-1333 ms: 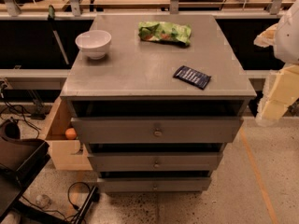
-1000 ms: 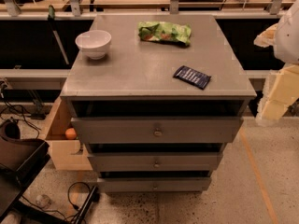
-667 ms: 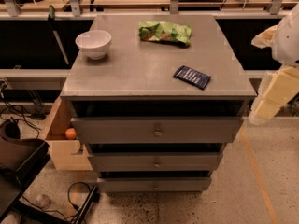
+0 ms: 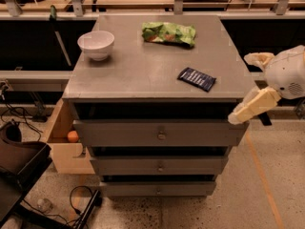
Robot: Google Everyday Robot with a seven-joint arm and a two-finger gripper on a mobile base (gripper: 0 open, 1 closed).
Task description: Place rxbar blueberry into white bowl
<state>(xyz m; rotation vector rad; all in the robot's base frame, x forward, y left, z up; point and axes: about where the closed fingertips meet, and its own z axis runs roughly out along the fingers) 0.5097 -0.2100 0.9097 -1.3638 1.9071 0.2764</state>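
The cream two-finger gripper (image 4: 240,88) is at the right front corner of the grey metal drawer cabinet (image 4: 143,75). Its fingers (image 4: 252,106) are spread apart and grasp nothing. The flat dark navy-blue rxbar blueberry (image 4: 197,78) lies on the cabinet top, near the fingers on their left and not touching them. The small round glossy white bowl (image 4: 96,44) stands at the far left corner, well apart. A crinkled green bag (image 4: 168,33) lies near the far edge.
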